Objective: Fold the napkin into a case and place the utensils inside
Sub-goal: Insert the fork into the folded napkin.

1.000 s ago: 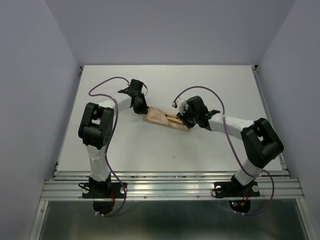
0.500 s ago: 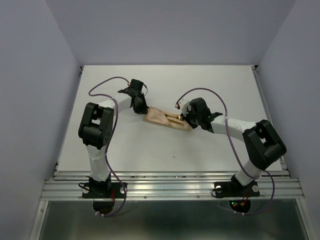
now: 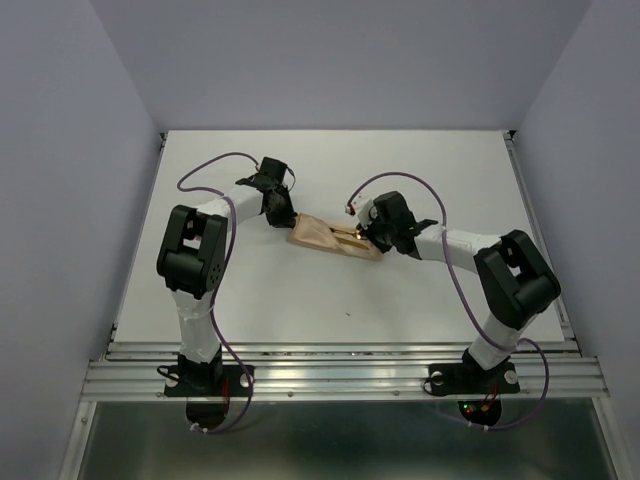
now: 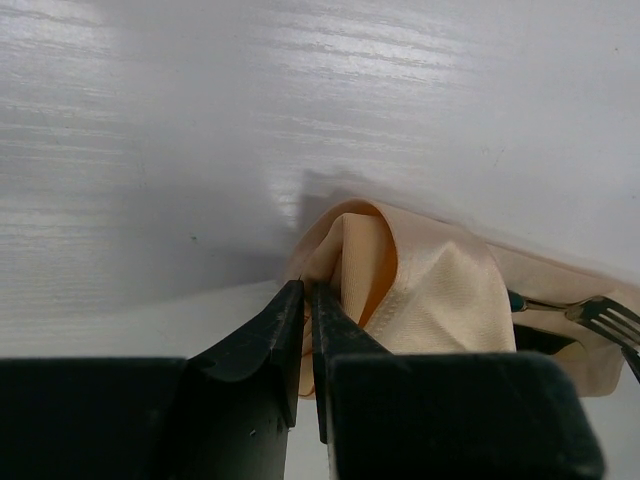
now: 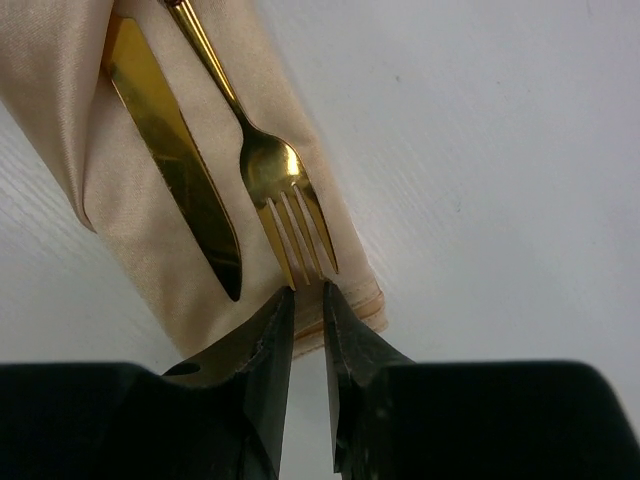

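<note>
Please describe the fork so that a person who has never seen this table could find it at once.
On the white table, between the two arms, lies a folded peach napkin. Two gold utensils rest on it side by side. The fork is the one with tines, nearest the right gripper; its neighbour is a smooth-bladed knife.

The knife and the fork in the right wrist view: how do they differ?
The knife has one broad blade; the fork has a thin neck and tines. The fork's tip lies nearer the edge of the napkin than the knife's. Both are gold and lie side by side on the napkin.
</note>
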Controlling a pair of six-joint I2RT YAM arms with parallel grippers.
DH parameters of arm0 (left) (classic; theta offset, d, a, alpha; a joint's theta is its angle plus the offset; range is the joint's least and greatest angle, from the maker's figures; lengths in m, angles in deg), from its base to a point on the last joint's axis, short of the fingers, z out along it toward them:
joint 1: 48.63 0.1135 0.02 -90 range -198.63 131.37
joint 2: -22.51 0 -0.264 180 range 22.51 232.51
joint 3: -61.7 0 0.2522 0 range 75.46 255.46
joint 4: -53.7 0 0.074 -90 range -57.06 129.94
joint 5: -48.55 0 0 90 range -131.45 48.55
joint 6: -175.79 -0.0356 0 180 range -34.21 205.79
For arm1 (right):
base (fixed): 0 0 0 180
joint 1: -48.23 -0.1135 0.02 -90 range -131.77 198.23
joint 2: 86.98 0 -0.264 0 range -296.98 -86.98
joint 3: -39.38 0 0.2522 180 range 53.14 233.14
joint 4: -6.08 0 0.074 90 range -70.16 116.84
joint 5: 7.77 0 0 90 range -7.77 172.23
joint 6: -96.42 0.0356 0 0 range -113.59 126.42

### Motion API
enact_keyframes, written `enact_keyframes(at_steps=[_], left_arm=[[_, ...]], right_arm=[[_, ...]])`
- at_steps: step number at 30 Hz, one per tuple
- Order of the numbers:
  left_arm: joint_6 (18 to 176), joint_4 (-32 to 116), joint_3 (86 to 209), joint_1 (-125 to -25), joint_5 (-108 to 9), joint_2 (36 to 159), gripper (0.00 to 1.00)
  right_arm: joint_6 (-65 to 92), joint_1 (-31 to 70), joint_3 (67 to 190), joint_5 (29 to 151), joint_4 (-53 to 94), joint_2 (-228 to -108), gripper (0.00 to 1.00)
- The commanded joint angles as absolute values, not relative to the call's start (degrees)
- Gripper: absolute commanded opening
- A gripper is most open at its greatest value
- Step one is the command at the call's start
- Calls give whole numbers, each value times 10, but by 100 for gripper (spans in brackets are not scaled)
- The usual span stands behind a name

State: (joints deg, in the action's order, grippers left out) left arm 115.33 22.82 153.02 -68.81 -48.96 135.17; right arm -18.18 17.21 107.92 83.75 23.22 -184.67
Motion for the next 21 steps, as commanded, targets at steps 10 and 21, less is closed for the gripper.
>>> enact_keyframes(at_steps=[10,21], left_arm=[[1144,225,1552,-689,-493,1330,20],[1148,214,1556,-688,-466,1321,24]], right_arm=[[-185,176,1132,874,220,-1873,23],[-179,182,1112,801,205,-1846,37]])
